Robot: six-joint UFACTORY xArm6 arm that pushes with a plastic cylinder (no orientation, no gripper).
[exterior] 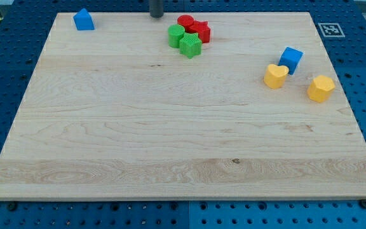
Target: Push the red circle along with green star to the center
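Moving at the view's top edge of the pale wooden board: my tip, the lower end of the dark straight rod. Bare, with nothing to clench or release, and touching no block.

Just to the view's right of my tip and slightly lower: the red circle block, near but apart. Pressed in beside it, a red star-like block on the view's right and a green round block below-left. Further down the view, at the foot of that tight cluster, the green star block.

Key relation: from red circle to green star runs almost straight down the view, toward the board's centre, well below both. Probably calls for sliding my tip rightward first, to get behind the red circle on its top side, then pushing downward so the circle carries the star. Risk of dragging the two neighbours along.

Counted: two red, two green, two blue, two yellow, eight in all. Far off at the view's top left, a blue house-shaped block; at the view's right, a blue cube, a yellow heart block touching it, and a yellow hexagon block.
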